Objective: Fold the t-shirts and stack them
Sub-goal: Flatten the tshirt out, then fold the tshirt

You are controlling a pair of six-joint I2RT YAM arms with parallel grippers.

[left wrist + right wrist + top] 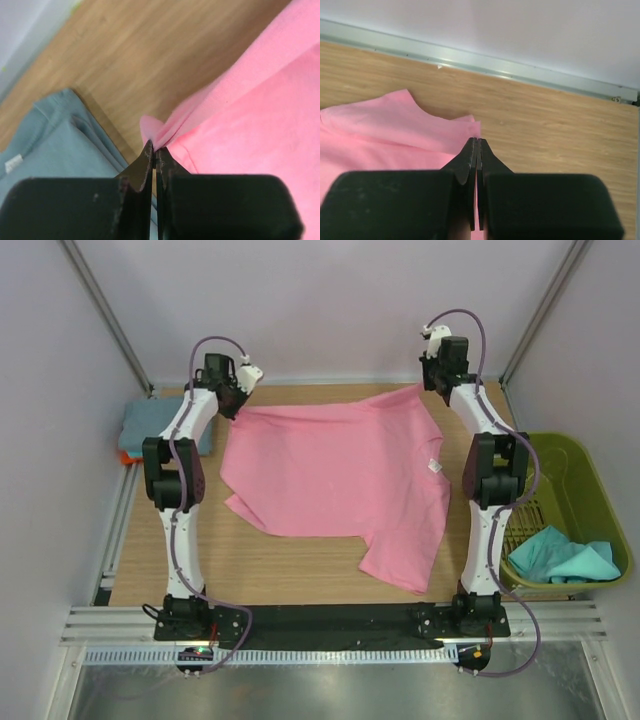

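A bright pink t-shirt (335, 475) lies spread over the middle of the wooden table, one sleeve hanging toward the near edge. My left gripper (238, 398) is shut on its far left corner; in the left wrist view the pink t-shirt (250, 125) bunches into the left gripper (154, 148). My right gripper (428, 383) is shut on the far right corner, and the pink t-shirt (395, 130) runs into the right gripper (477, 141) from the left. A folded grey-blue t-shirt (150, 425) lies on an orange one (127, 456) at the far left. A teal t-shirt (560, 555) sits crumpled in the basket.
An olive-green plastic basket (585, 480) stands off the table's right side beside the right arm. The grey-blue stack (45, 150) lies just left of my left gripper. A metal rail (485, 65) and white wall close off the table's far edge.
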